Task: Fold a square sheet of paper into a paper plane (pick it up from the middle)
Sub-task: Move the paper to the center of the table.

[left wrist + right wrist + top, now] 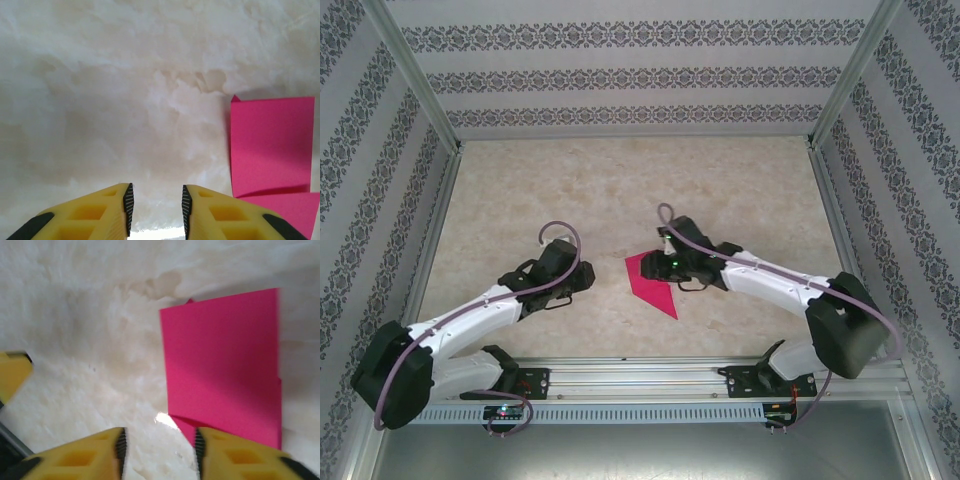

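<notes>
One folded pink sheet (pixel 653 283) lies near both parted jaws

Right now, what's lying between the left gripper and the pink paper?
Nothing: a bare stretch of marbled tabletop separates the left gripper from the pink paper, as the top external view shows.

No writing, label, brand, number or sign can be read anywhere.

surface: beige marbled table (pixel 570 190) | on it: folded pink paper (pixel 653 281)
</notes>
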Controlling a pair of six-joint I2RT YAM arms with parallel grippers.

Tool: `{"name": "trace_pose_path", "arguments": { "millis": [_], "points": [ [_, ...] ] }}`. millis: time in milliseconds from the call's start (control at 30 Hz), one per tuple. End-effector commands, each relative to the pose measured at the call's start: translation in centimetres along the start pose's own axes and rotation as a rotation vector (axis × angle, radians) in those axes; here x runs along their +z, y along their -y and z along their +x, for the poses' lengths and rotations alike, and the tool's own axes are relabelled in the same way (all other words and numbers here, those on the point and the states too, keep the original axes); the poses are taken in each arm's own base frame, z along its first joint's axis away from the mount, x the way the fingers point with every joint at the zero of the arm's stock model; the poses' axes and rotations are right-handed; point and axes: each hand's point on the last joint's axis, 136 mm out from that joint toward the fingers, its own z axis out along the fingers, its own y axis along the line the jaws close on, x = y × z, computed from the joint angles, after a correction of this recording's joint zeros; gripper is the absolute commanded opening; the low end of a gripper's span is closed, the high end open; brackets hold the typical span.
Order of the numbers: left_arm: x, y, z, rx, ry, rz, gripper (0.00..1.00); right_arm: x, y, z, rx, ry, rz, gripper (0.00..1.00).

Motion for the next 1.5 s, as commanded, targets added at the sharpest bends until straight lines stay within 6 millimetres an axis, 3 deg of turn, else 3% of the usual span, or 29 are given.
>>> {"name": "trace_pose_path", "arguments": {
  "millis": [0,167,400,667,933,1033,1267,1467],
  "points": [
    [0.3,2.3,-0.6,0.016,-0.027,0.087,0.35,0.0,-2.2,0.4,0.056,-0.039,-0.266,0.28],
    [1.2,3.1,0.1,0.025,-0.090,0.113,0.35,0.4,-0.2,1.6,0.072,-0.059,-0.211,0.19],
    [2.2,4.0,1.1,0.028,-0.151,0.153,0.36,2.3,4.4,2.8,0.121,-0.080,-0.107,0.20],
    [2.5,4.8,1.2,0.036,-0.174,0.176,0.37,5.1,7.3,3.7,0.242,-0.076,-0.115,0.19],
    [3.3,5.8,1.0,-0.024,-0.192,0.204,0.47,7.6,4.7,3.7,0.331,-0.063,-0.264,0.19],
    [4.4,7.0,1.1,-0.062,-0.228,0.238,0.48,8.2,4.9,3.9,0.336,-0.069,-0.250,0.18],
    [6.3,8.0,0.7,-0.084,-0.261,0.227,0.49,7.6,5.6,3.9,0.333,-0.063,-0.213,0.19],
    [7.8,7.8,1.5,-0.109,-0.305,0.212,0.46,6.7,5.8,3.6,0.307,-0.060,-0.169,0.20]
  ]
}}
